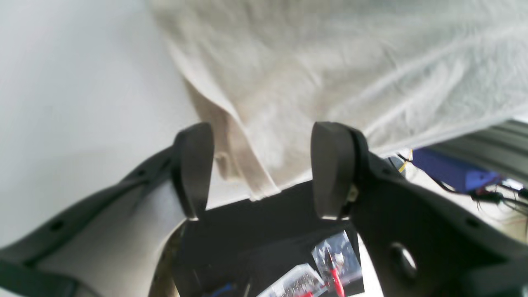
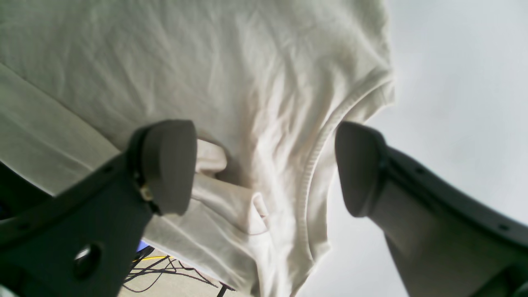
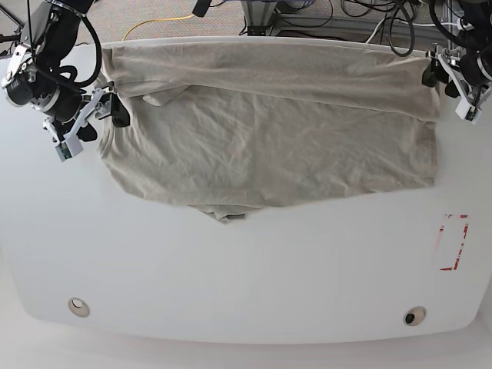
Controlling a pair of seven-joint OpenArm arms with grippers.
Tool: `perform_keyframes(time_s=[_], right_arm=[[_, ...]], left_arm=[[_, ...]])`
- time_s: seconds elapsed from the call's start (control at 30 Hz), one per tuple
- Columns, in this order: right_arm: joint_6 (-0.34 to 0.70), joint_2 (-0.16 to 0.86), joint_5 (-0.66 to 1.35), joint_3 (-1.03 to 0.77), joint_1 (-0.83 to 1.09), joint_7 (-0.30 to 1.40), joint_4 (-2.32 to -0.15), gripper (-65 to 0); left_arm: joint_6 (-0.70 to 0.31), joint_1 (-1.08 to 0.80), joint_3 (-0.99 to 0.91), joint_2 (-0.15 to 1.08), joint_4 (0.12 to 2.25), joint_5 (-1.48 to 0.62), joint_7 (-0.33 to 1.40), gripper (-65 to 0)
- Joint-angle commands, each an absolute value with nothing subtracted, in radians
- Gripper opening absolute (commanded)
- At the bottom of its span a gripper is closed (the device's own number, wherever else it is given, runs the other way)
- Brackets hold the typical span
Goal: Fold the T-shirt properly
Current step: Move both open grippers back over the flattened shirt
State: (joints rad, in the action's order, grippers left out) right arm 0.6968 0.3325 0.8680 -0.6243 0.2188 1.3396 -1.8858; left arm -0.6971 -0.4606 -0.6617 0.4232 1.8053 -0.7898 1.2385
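A white table point(image 3: 231, 277) fills most of the base view, its near edge rounded. Two small round fittings sit in the tabletop near that edge, one toward the left point(image 3: 78, 307) and one toward the right point(image 3: 414, 316). A red rectangular outline point(image 3: 453, 242) is marked on the table's right side. Beyond the far edge lies speckled grey carpet point(image 3: 146, 9), strewn with black cables point(image 3: 338, 15) and one yellow cable point(image 3: 157, 24). A metal frame leg point(image 3: 257, 14) stands there. Light is even and soft, with faint shadows.
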Motion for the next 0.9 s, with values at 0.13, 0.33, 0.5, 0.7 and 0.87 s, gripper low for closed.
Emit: perform_keyframes(time_s=[0.13, 0.33, 0.5, 0.7, 0.87], right_arm=[[0.698, 0.354, 0.880, -0.630, 0.131, 1.322, -1.784, -14.7], [0.698, 0.361, 0.863, -0.631, -0.013, 1.310, -1.586, -14.9], [0.698, 0.358, 0.699, -0.585, -0.151, 1.253, -1.488, -14.9], [0.698, 0.358, 0.516, -0.461, -0.292, 1.118, -1.342, -15.1], [0.698, 0.360, 0.415, -0.383, -0.377, 0.970, -1.175, -22.8]], left_arm=[[-0.698, -0.366, -0.670, 0.415, 1.824, -0.823, 1.231, -30.6], [-0.698, -0.240, -0.671, 0.417, 1.822, -0.794, 1.228, -30.6], [-0.698, -0.125, -0.671, 0.414, 1.822, -0.684, 1.227, -30.6], [-0.698, -0.064, -0.667, 0.403, 1.821, -0.555, 1.227, -30.6], [-0.698, -0.056, -0.671, 0.367, 1.824, -0.487, 1.227, -30.6]])
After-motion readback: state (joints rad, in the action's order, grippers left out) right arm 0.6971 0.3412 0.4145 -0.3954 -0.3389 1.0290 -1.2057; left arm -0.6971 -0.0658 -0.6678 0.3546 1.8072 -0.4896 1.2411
